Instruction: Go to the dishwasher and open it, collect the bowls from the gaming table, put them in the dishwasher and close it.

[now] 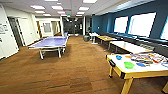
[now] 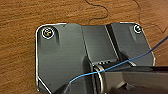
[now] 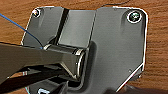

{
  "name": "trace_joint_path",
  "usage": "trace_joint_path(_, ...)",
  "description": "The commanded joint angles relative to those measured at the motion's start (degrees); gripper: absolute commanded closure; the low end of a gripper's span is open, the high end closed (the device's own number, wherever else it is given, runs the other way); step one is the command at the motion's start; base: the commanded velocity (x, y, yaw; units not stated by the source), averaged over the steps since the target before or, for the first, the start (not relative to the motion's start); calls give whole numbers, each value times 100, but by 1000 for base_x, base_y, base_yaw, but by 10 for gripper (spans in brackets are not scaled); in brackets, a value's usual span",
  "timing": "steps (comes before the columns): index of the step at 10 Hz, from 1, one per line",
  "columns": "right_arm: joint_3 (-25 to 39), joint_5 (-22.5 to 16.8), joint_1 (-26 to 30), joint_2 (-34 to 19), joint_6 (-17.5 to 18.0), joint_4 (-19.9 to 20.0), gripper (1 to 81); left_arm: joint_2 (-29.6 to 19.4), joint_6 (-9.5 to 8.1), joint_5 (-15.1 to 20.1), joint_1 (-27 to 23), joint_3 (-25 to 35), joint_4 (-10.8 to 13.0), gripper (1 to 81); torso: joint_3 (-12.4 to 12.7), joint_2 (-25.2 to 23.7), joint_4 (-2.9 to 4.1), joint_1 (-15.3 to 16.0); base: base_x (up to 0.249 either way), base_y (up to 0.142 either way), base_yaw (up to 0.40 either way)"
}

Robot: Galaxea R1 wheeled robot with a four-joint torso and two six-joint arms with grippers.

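The gaming table, white-topped with a yellow rim and legs, stands at the right in the head view, close by. On its top lie the bowls: a deep blue one, a lime-green one, a flatter blue one and a small orange one. A colourful round design is printed on the table top beside them. The dishwasher is out of view. Both wrist views look down past the robot's dark plate at brown floor.
A blue table-tennis table stands at the middle left. Wood-topped tables line the blue window wall on the right, with a dark bin further back. Wide brown floor lies between them. A corridor opens at the far end.
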Motion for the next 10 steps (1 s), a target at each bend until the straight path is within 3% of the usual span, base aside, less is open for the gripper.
trace_joint_path(1,23,-288,296,20,-4,-6,10,12,-7,244,-306,-2,-18,10,0,0,0,0,156,0,0)
trace_joint_path(7,14,-288,279,20,-4,3,10,47,1,244,-305,-11,-18,10,0,0,0,0,150,0,0)
trace_joint_path(10,41,-288,296,20,-4,-6,10,21,1,253,-305,-2,-18,10,0,0,0,5,67,0,0)
